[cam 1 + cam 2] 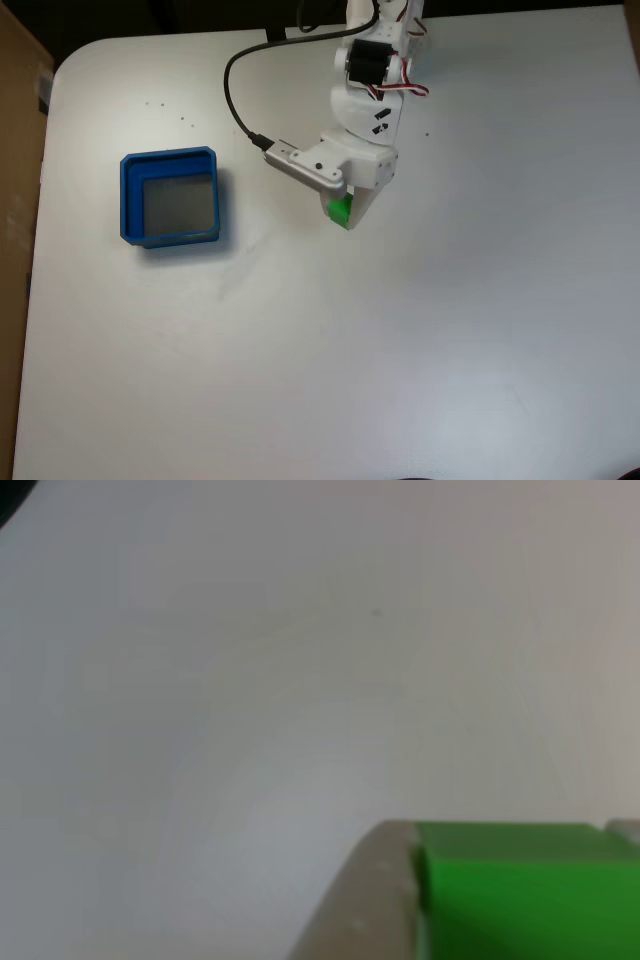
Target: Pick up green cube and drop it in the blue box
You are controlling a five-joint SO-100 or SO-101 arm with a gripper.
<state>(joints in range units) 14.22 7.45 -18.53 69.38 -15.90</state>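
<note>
Leftmost in the fixed view: square, shallow blue plastic box (170,198) with thick walls and a grey floor, flat on the white table (400,340), nothing inside. Further right, well apart from the box: white two-finger gripper (343,215) on the white arm (370,90), pointing down and toward the camera, black cable (240,95) looping off to the left of the view. Between the fingers: small bright green plastic cube (341,209), mostly hidden by the white housing. In the other view, low and right: same cube (520,890) filling the gap, a pale grey finger (375,900) pressed to its left face, a sliver of a second one at the right edge. Closed on the cube, then, by the look of it. Lifted clear of the table.

Risks from here, as judgement only. Slipping out on the way leftward, if the pinch sits near one edge of the plain, smooth faces. Release too early, short of the near wall, landing on bare table. Release too low, clipping a thick wall and shoving the light tray. Bouncing out, given shallow walls.

Orientation: no long axis to speak of, all sides alike; top face roughly level in the other view, side faces square to the fingers.
</note>
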